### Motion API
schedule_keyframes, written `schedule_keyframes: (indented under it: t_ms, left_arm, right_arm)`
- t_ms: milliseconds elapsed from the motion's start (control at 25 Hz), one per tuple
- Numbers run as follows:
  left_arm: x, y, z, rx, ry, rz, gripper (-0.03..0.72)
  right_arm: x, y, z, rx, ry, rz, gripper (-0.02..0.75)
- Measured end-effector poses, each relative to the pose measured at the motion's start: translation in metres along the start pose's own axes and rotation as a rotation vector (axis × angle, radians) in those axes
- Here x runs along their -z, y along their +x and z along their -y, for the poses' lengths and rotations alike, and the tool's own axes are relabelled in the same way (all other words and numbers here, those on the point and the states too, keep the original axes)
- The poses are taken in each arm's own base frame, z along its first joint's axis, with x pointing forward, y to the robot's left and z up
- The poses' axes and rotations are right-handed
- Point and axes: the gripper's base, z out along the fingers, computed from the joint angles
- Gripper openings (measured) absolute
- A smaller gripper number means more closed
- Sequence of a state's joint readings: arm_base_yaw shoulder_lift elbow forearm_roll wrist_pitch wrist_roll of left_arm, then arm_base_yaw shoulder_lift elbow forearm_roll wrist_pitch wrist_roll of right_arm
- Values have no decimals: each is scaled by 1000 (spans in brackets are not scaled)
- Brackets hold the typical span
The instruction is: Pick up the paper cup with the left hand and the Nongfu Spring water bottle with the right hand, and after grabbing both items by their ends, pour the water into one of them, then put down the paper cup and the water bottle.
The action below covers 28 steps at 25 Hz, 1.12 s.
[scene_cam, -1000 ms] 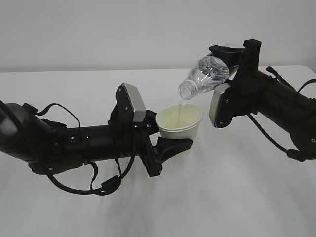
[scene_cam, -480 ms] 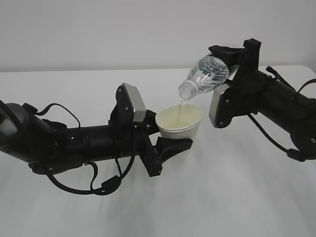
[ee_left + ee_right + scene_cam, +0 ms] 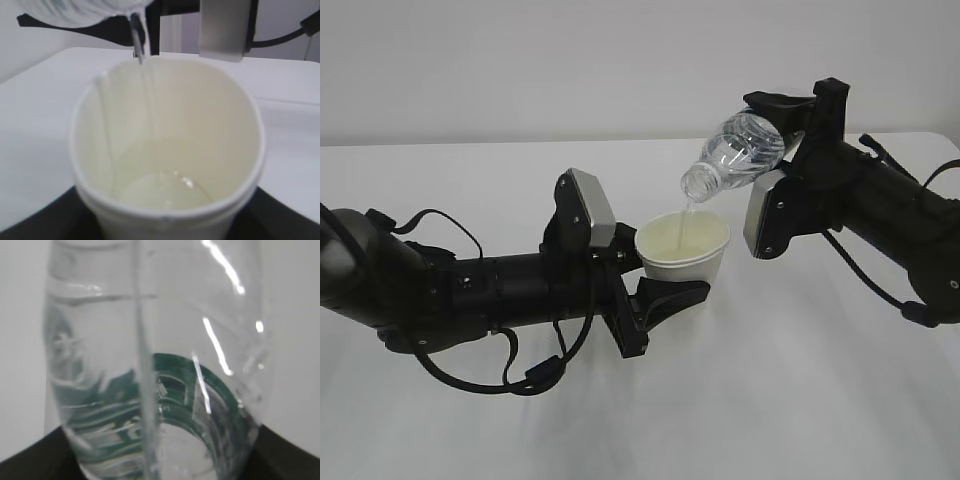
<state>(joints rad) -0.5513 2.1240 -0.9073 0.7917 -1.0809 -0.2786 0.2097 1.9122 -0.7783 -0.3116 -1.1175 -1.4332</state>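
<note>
Over the white table [image 3: 800, 400] the left hand [image 3: 665, 290] reaches in low, jaws clamped around the base of the paper cup [image 3: 682, 250], holding it upright off the surface. From the right, the right hand [image 3: 790, 115] grips the Nongfu Spring water bottle [image 3: 735, 152] by its bottom end, tipped mouth-down just above the cup. A thin stream of water [image 3: 141, 60] falls inside the rim and pools at the bottom.
</note>
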Motion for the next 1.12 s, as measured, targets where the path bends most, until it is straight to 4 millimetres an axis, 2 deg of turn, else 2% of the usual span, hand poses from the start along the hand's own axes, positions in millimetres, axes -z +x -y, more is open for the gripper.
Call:
schedule_keyframes:
  t_ms: [520,1120]
  left_arm:
    - [0,6,-1,27,-17,-62,429]
    - [0,2,1,27,9,-16,429]
  right_arm:
    - [0,0,0,4,0,-1,484]
    - [0,0,0,11,0,-1,484]
